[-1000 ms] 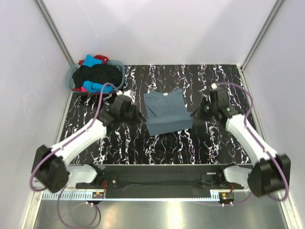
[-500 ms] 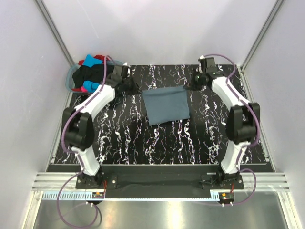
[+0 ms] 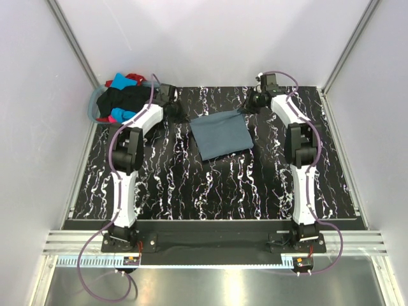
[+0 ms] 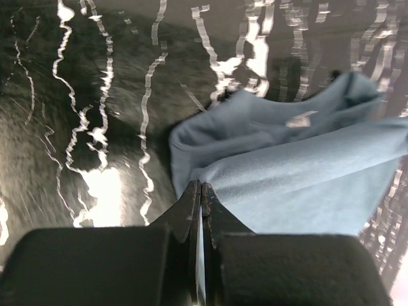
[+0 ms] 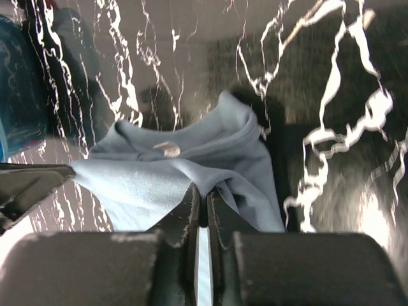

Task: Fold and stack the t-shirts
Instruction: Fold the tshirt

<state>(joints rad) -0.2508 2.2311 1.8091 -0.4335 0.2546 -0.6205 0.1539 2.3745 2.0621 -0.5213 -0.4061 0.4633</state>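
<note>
1. Black white-veined tabletop [image 3: 191,191] carries everything.
2. You have both arms stretched nearly straight from the near edge to the far edge, wrists angled in towards each other.
3. Slate blue-grey t-shirt [image 3: 220,134]: folded rectangle, centre of the tabletop's far half. The long axis runs left-right and is skewed, with the right end nearer the far edge.
4. Laundry basket [image 3: 95,109] is at the far left corner, with black [image 3: 127,99], turquoise [image 3: 120,83], red [image 3: 134,78] and pink [image 3: 113,118] tees heaped in it.
5. Left gripper [image 3: 183,117]: jaws pressed together, pinching the shirt's far left corner.
6. Right gripper [image 3: 246,108]: jaws a thin slit apart, with fabric of the far right corner between them.
7. Small white neck label [image 4: 299,120] sits in the folds along the held edge; you can't read any writing on it.
</note>
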